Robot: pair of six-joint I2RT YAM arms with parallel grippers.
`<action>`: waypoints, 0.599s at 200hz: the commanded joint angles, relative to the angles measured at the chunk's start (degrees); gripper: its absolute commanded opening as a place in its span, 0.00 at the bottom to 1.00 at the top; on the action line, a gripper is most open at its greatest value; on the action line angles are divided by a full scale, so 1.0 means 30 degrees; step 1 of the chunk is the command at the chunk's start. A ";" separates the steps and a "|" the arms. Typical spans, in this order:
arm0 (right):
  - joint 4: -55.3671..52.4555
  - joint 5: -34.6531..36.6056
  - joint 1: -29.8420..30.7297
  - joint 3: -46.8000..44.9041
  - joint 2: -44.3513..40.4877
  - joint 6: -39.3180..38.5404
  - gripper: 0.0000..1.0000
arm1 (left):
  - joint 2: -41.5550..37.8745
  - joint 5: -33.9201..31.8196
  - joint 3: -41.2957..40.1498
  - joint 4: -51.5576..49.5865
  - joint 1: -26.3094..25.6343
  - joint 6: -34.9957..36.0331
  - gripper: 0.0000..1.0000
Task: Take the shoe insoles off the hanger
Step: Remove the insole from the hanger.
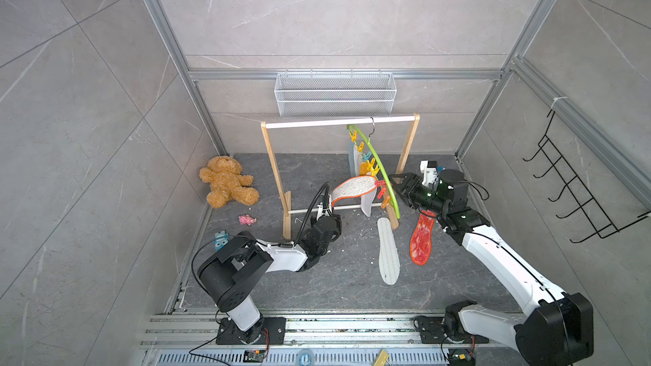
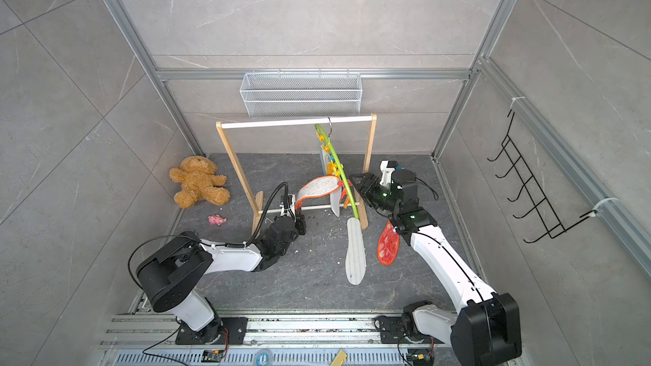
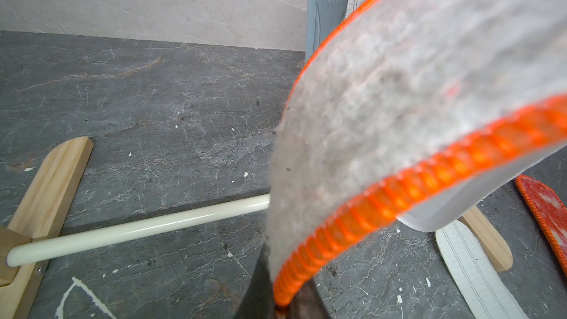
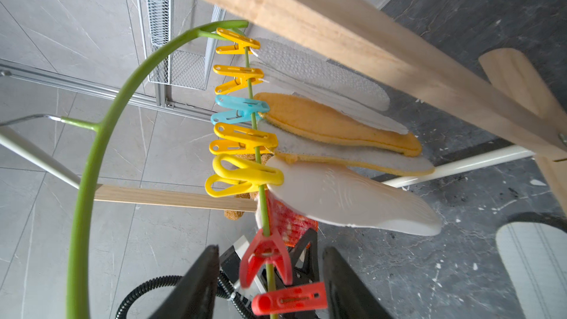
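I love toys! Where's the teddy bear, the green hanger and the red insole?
teddy bear (image 1: 225, 186), in a top view, its belly.
green hanger (image 4: 89, 164), right wrist view, its curved bar.
red insole (image 1: 421, 237), in a top view, its middle.

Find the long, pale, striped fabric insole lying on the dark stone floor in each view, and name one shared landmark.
In a top view: the long pale striped insole lies right of centre, beside the red mesh insole.
In a top view: the same insole, just right of centre.
Left wrist: on the floor beside the rack's wooden foot.
Right wrist: cut off at the picture's edge.
Shared landmark: the rack's white lower rail.
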 commanded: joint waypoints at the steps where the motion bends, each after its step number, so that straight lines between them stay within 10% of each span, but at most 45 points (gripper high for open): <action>1: 0.1279 -0.0452 -0.0071 0.0369 0.0269 0.0700 0.52 | -0.0827 0.0036 0.0487 0.0554 0.0075 0.0288 0.00; 120: 0.2456 -0.1050 -0.0037 0.0050 0.0785 0.1467 0.35 | -0.0833 0.0124 0.0457 0.0524 0.0088 0.0199 0.00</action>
